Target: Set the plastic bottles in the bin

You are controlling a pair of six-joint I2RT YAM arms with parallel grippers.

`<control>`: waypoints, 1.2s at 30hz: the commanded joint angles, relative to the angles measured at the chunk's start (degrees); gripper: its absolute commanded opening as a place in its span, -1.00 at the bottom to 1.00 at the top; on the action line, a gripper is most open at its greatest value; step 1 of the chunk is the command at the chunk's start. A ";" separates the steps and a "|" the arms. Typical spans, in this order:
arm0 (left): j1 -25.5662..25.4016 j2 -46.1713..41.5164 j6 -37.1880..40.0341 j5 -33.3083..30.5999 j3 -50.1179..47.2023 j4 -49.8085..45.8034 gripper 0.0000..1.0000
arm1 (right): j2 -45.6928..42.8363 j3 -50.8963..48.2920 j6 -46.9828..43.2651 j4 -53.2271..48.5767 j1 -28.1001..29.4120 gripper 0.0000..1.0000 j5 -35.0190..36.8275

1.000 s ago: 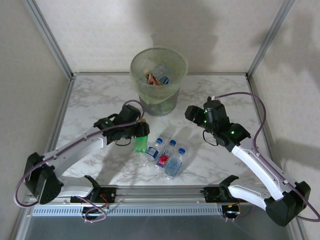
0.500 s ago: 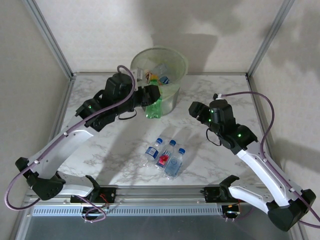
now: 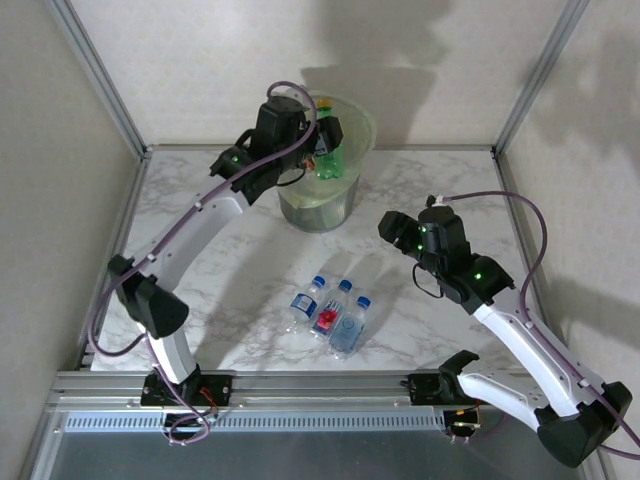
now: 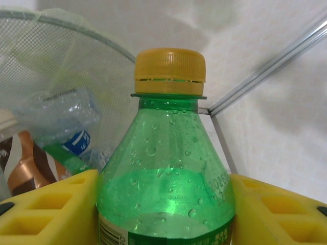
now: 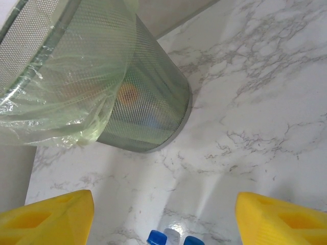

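One green bottle (image 4: 166, 173) with an orange-yellow cap sits clamped between the yellow fingers (image 4: 48, 212) of the left gripper (image 3: 325, 135), gripped on its body just below the shoulder. It hangs at the mouth of the bin (image 3: 362, 125), a mesh basket with a pale-green liner at 12 o'clock on the marble table (image 3: 200, 200). From above, the bottle lies toward the 6 o'clock side of the rim, and I cannot tell whether it is fully over the opening.

Inside the bin lie a crushed clear bottle (image 4: 61, 117) with a blue label and a brown-striped bottle (image 4: 25, 163). Three blue-capped bottles (image 3: 331, 308) lie side by side, touching, near the table's centre, at 6 o'clock from the bin.

At 4 o'clock from the bin the right gripper (image 3: 392, 230) hovers with its jaws wide and nothing between them.

Letting go too early could make the bottle strike the near rim and bounce onto the table. The light bin could also tip if the arm presses on its rim.
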 commanded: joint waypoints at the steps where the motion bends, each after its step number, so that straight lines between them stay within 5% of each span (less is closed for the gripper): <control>1: 1.26 3.48 2.11 1.95 6.70 0.00 0.12 | -1.01 -0.51 0.80 0.28 0.39 0.46 -0.37; 18: 4.46 13.58 4.15 4.28 15.27 -0.21 0.14 | 1.68 1.35 0.41 0.63 0.39 0.46 -1.33; 29: 4.55 17.54 2.68 4.70 20.31 -2.34 0.74 | 1.47 1.57 0.51 -0.56 0.39 0.45 -0.78; 36: 4.46 12.74 2.31 4.03 18.88 -2.44 0.75 | 1.39 0.52 0.86 0.06 0.35 0.45 -1.23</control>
